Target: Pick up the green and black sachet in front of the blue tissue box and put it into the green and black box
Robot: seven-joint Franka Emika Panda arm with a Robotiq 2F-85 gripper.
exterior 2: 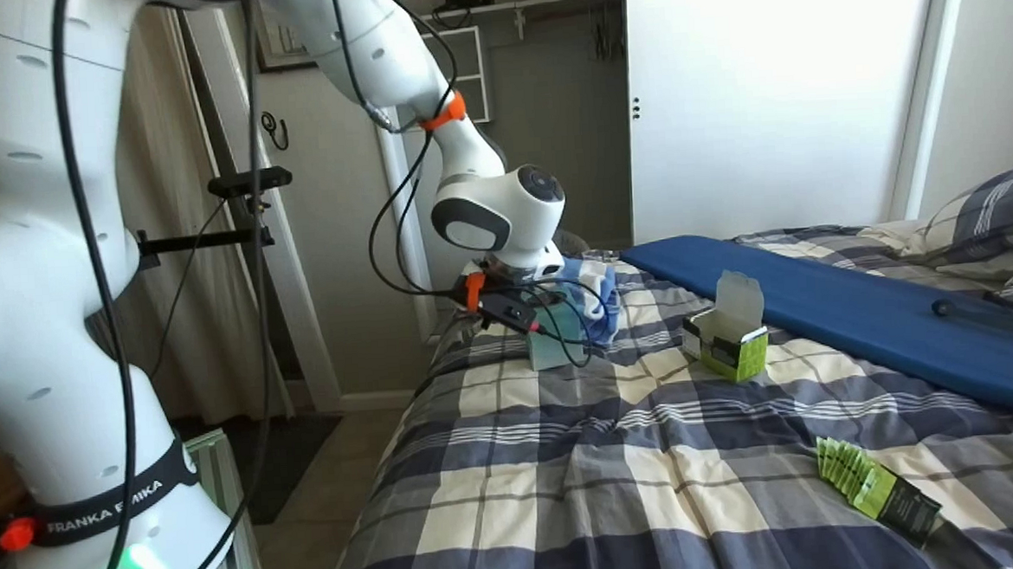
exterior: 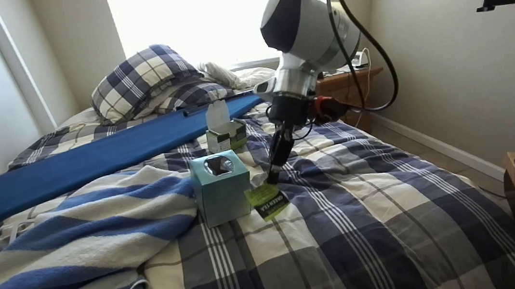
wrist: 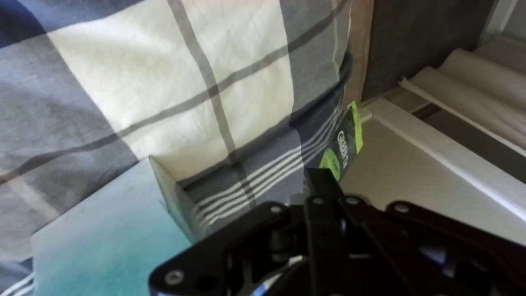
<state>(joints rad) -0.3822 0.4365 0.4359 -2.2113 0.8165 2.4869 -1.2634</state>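
The green and black sachet point(exterior: 268, 202) hangs tilted from my gripper point(exterior: 274, 176), beside the blue tissue box point(exterior: 222, 194) and seemingly above the bed. In the wrist view the sachet point(wrist: 345, 142) sticks out past the closed fingertips point(wrist: 322, 179), with the tissue box point(wrist: 111, 238) at lower left. In an exterior view the arm and cables partly cover the tissue box point(exterior 2: 553, 343), and the held sachet is hidden. The green and black box point(exterior: 227, 137) stands behind the tissue box with its lid up. It is open-topped in an exterior view point(exterior 2: 733, 348).
Several more green and black sachets point(exterior 2: 877, 484) lie in a fanned row on the plaid bed point(exterior 2: 553, 507). A long blue board point(exterior: 94, 158) lies across the bed. A blue and white striped towel point(exterior: 98, 235) lies against the tissue box. Pillows point(exterior: 146, 82) are at the far end.
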